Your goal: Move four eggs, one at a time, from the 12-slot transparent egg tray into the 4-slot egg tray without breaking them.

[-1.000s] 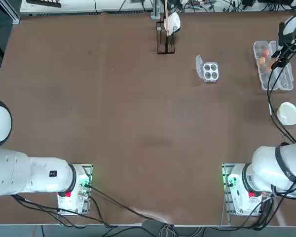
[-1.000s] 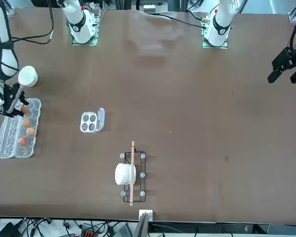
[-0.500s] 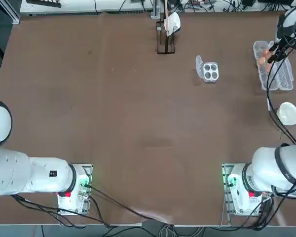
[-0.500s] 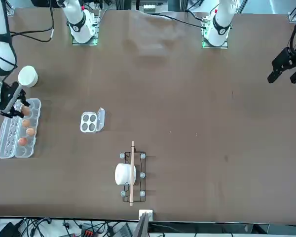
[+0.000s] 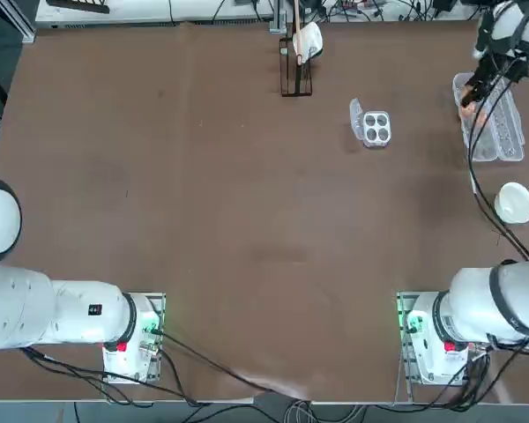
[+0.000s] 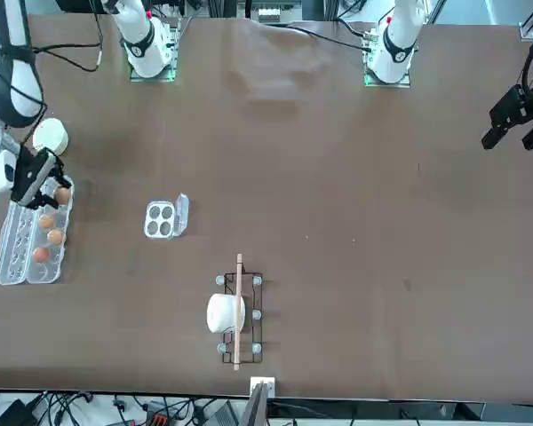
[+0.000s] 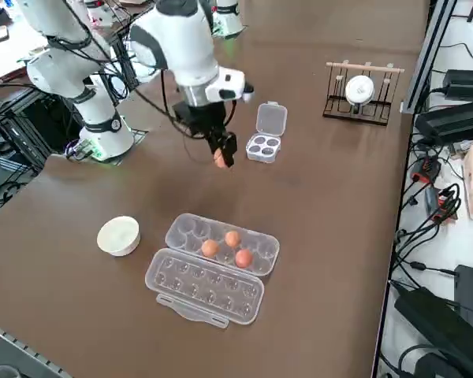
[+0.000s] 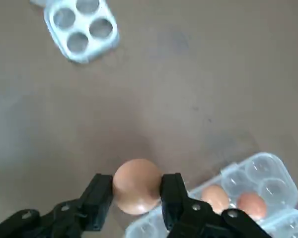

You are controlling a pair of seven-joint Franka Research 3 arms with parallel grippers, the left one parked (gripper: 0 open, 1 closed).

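We had just shifted the right gripper (image 8: 138, 184), pinching one egg (image 8: 136, 194), toward the small-tray side of the long carton (image 7: 205, 287); three eggs (image 7: 210, 248) sat inside it, the unfilled small tray (image 7: 263, 148) apart from it.

12-slot transparent egg tray (image 8: 265, 168), partly hidden
Right wrist view: right gripper (image 8: 137, 184) overlaps it; picture's edge crops it and, well apart from it, the small tray's lid (image 8: 38, 2).
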